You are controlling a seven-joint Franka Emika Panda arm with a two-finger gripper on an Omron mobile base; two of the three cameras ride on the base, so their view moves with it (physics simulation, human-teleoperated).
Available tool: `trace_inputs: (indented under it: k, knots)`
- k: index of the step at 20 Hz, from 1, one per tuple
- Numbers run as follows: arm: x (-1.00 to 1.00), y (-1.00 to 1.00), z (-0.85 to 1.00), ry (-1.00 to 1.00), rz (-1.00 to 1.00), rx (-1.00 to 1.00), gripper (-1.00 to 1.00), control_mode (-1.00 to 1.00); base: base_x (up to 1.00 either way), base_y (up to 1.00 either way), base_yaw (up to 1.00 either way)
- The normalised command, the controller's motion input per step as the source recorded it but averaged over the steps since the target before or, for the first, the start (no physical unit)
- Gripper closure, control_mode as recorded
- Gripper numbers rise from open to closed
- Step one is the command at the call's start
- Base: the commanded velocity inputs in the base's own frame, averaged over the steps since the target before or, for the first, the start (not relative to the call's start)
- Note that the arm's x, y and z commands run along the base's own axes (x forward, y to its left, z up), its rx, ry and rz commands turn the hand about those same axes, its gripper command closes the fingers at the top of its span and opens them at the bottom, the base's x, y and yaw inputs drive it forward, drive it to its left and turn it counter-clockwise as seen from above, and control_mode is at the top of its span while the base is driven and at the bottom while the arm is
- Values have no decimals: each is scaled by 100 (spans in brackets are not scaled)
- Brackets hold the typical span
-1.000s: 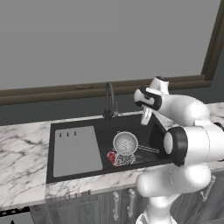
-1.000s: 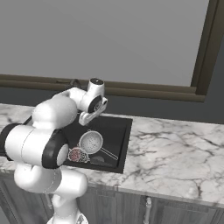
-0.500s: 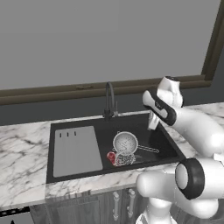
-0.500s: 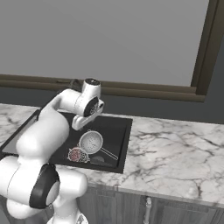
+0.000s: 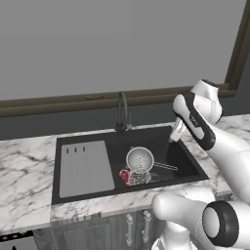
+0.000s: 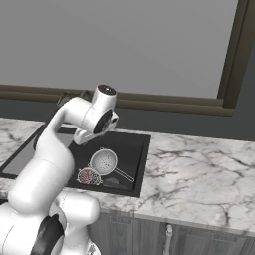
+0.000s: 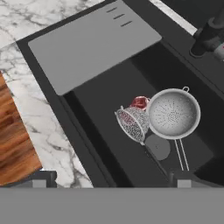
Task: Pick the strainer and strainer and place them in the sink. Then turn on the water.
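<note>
Spread gripper hangs above black sink in marble counter below window.

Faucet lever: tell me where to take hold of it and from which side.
Grip the small side lever, seemingly at the faucet's base; too small to detail. Come from above the sink, right of the spout, where the open gripper hangs.

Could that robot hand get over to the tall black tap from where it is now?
Probably yes. The open gripper hangs empty above the sink, right of the faucet. Both strainers lie low in the basin, so nothing seems to block the path.
</note>
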Motion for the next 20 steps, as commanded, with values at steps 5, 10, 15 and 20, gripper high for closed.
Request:
trace_inputs:
  k: [5, 10, 15, 20]
  knots:
    - [-35, 0, 18, 1, 0, 26, -100, -100, 0, 0, 0]
    - [-4, 2, 7, -1, -13, 23, -100, -100, 0, 0, 0]
    - [28, 9, 8, -1, -15, 12, -100, -100, 0, 0, 0]
    - [4, 3, 0, 2, -21, 19, -100, -100, 0, 0, 0]
